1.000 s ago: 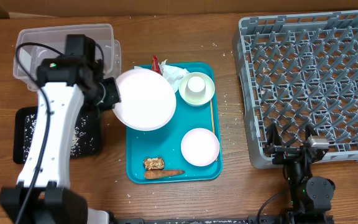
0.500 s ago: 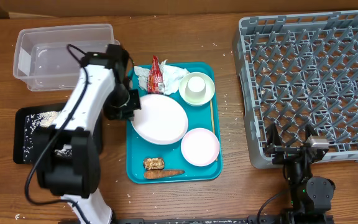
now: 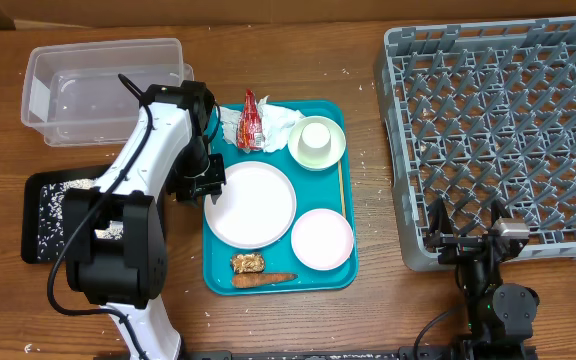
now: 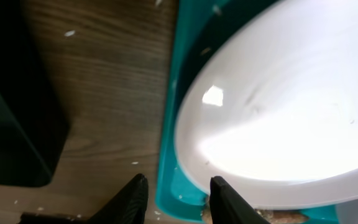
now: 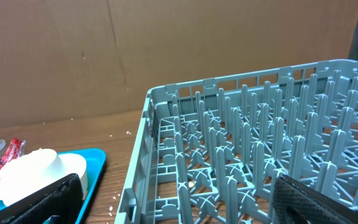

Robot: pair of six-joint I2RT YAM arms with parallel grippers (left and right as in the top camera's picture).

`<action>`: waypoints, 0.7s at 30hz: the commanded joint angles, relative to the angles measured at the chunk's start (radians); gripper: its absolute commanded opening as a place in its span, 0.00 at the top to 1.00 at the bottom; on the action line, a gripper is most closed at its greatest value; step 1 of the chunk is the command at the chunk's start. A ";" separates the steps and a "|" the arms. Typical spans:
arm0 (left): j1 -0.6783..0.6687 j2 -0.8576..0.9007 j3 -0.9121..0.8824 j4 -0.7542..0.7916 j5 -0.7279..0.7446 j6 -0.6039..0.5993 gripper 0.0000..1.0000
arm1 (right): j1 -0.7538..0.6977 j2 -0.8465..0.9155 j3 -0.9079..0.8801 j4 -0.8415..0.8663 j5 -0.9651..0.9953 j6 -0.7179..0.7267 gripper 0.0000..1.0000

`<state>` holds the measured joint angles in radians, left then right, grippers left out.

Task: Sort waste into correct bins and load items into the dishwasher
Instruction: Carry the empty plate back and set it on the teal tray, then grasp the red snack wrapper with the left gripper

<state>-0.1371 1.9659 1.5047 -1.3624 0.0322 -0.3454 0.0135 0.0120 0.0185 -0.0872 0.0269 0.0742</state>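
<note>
While the right gripper [image 3: 465,232] waits spread open and empty at the near edge of the dish rack [image 3: 508,120], work centres on the teal tray [image 3: 218,265]. At the tray's near end lie a carrot [image 3: 263,280] and a brown scrap of food [image 3: 247,262], with a small plate [image 3: 322,237] just beyond them. The large white plate [image 3: 251,205] lies flat on the tray's left half, its edge reaching the left lip. The left gripper [image 4: 179,199] sits low at that lip, its jaws apart either side of tray rim and plate edge, pressing on neither as far as the wrist view shows. Farther back stand a cup in a green bowl [image 3: 316,142], a red wrapper [image 3: 252,120] and a crumpled tissue [image 3: 283,120]. A clear bin [image 3: 103,50] lies farthest, beyond a black tray [image 3: 43,215] speckled with rice.

The plate looks stiff, light and glossy, so probably slippery. Lying flat, it offers only its thin rim; the left edge by the lip seems the likeliest hold. A pinch there may let it swing.
</note>
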 commanded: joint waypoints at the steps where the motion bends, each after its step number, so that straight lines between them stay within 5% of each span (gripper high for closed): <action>1: 0.003 0.007 -0.003 -0.028 -0.060 -0.011 0.63 | -0.003 -0.009 -0.010 0.006 0.006 -0.004 0.00; 16: 0.004 0.006 0.224 -0.042 -0.039 0.012 0.61 | -0.003 -0.009 -0.010 0.006 0.006 -0.003 0.00; 18: 0.004 0.006 0.234 -0.018 -0.038 0.018 0.58 | -0.003 -0.009 -0.010 0.006 0.006 -0.004 0.00; 20: 0.004 0.007 0.233 0.042 -0.012 0.021 0.36 | -0.003 -0.009 -0.010 0.006 0.006 -0.003 0.00; 21: 0.004 0.008 0.233 0.071 0.005 0.027 0.34 | -0.003 -0.009 -0.010 0.006 0.006 -0.004 0.00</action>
<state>-0.1371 1.9659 1.7172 -1.3373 -0.0040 -0.3374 0.0135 0.0120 0.0185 -0.0868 0.0265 0.0738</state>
